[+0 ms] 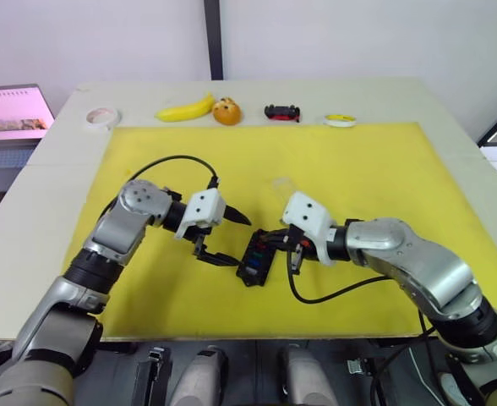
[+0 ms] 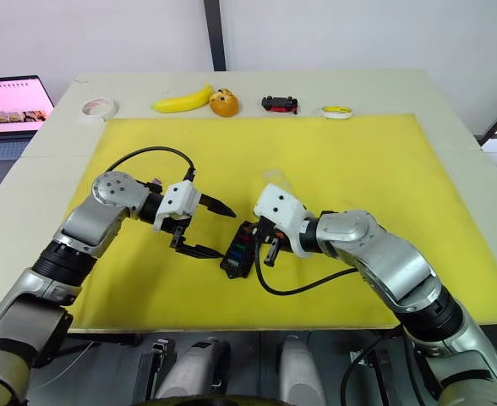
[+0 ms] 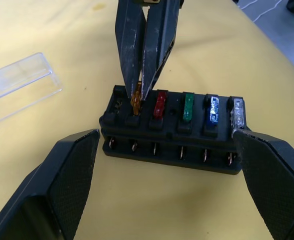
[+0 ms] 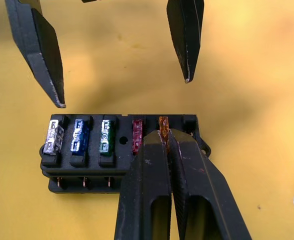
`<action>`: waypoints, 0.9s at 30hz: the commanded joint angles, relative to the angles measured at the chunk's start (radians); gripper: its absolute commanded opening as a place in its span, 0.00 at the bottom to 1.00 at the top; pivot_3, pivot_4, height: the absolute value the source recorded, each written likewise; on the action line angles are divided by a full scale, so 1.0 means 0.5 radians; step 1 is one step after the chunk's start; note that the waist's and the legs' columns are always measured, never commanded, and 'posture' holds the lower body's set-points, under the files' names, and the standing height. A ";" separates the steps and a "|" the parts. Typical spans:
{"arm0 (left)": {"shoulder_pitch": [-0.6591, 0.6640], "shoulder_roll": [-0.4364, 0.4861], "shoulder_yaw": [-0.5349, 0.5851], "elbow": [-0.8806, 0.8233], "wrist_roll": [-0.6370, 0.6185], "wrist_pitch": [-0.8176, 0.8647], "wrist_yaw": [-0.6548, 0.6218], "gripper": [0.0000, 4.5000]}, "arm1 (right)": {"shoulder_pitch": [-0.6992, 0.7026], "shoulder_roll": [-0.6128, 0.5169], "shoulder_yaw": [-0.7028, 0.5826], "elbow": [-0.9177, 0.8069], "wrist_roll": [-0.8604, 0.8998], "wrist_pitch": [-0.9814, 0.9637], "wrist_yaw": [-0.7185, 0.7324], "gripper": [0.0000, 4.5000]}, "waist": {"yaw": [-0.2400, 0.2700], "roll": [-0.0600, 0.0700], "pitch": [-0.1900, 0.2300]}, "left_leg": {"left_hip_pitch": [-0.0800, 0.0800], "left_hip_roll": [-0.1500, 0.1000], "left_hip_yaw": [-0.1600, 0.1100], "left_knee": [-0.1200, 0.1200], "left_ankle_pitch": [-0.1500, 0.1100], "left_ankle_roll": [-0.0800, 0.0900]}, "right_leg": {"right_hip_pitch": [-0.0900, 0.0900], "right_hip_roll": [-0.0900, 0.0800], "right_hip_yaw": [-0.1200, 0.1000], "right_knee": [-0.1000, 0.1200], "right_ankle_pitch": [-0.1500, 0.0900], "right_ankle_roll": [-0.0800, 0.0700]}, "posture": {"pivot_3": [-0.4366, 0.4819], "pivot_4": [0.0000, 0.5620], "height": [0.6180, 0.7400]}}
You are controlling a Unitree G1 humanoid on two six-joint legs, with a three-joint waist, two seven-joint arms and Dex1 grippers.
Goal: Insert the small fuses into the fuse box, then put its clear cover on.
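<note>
Along the far edge of the pale table (image 1: 54, 161), beyond the yellow mat (image 1: 401, 178), a roll of white tape (image 1: 101, 117), a banana (image 1: 186, 109), an orange (image 1: 226, 112), a black-and-red toy car (image 1: 282, 112) and a yellow tape roll (image 1: 341, 121) lie in a row, with an open laptop (image 1: 10, 112) standing off the table's left side.

Left gripper (image 1: 225, 238) fingers spread wide, arm bent in from mat's left edge. Right gripper (image 4: 165, 137) fingers pinched together, tips down, forearm reaching in from mat's right.

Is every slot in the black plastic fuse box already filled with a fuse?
No, the black plastic fuse box has one end slot empty beside the orange fuse.
</note>
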 commanded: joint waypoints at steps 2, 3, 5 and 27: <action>-0.021 -0.001 0.060 -0.047 0.008 -0.010 0.007 0.99 | -0.028 0.023 0.006 -0.009 -0.048 -0.044 0.014 0.00 | -0.001 0.000 0.000 | 0.000 0.000 0.000 0.000 0.000 0.000 | 0.000 0.000 0.000 0.000 0.000 0.000 | 0.48 0.27 1.00; -0.019 0.000 0.062 -0.052 0.009 -0.007 0.007 0.99 | -0.028 0.025 0.007 -0.010 -0.052 -0.042 0.015 0.00 | -0.001 0.000 0.000 | 0.000 0.000 0.000 0.000 0.000 0.000 | 0.000 0.000 0.000 0.000 0.000 0.000 | 0.48 0.27 1.00; -0.013 0.002 0.063 -0.064 0.007 -0.001 0.006 0.99 | -0.032 0.028 0.003 -0.015 -0.056 -0.037 0.021 0.00 | -0.001 0.000 0.000 | 0.000 0.000 0.000 0.000 0.000 0.000 | 0.000 0.000 0.000 0.001 0.000 0.000 | 0.48 0.27 1.00; -0.026 -0.029 0.057 -0.048 0.006 0.006 -0.005 0.99 | -0.079 0.024 -0.006 0.010 -0.095 -0.021 0.070 0.00 | -0.001 0.000 0.000 | 0.000 0.000 0.000 0.001 0.000 0.000 | 0.000 0.000 0.000 0.002 0.000 0.000 | 0.48 0.27 1.00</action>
